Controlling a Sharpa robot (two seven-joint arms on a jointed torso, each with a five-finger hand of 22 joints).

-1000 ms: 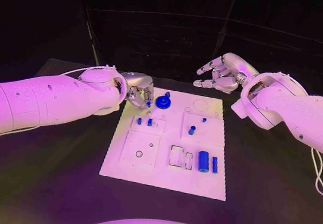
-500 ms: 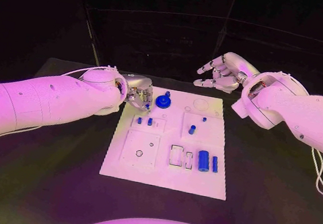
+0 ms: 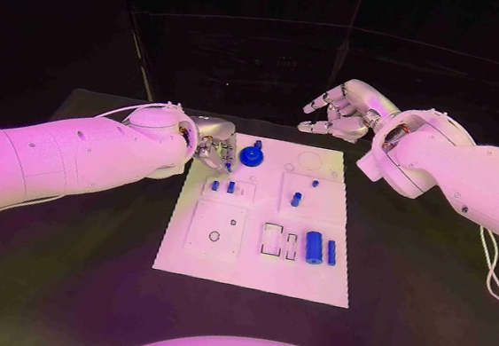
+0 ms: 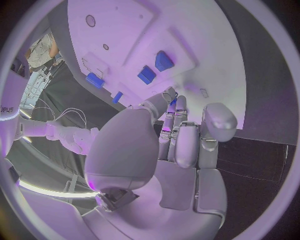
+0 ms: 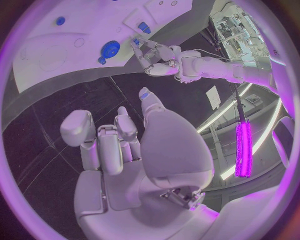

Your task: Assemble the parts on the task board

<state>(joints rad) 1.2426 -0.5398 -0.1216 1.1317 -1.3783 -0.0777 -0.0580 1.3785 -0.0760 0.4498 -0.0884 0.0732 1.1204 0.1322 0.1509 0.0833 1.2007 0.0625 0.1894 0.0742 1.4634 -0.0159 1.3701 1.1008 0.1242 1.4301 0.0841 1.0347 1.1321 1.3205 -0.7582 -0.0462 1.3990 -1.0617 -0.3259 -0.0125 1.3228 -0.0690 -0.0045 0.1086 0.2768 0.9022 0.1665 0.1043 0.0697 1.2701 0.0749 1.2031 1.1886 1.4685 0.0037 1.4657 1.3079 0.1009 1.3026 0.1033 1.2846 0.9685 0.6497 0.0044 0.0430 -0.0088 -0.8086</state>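
assembly is partial: left robot hand [image 3: 215,147] grip unclear beside blue knob [image 3: 252,156], right robot hand [image 3: 342,110] empty, loose parts [image 3: 321,251] remain on task board [image 3: 253,272].

The left hand [image 4: 169,165] reaches over the white task board [image 4: 206,45], its fingers [image 4: 178,112] pinching a small blue part [image 4: 173,102]; several blue parts [image 4: 147,75] lie beyond.

A black surface [image 3: 437,294] lies under magenta light. Behind the surface hangs a dark wall [image 3: 221,33] of panels. Beside the surface, a glowing magenta light bar [image 5: 242,149] stands upright.
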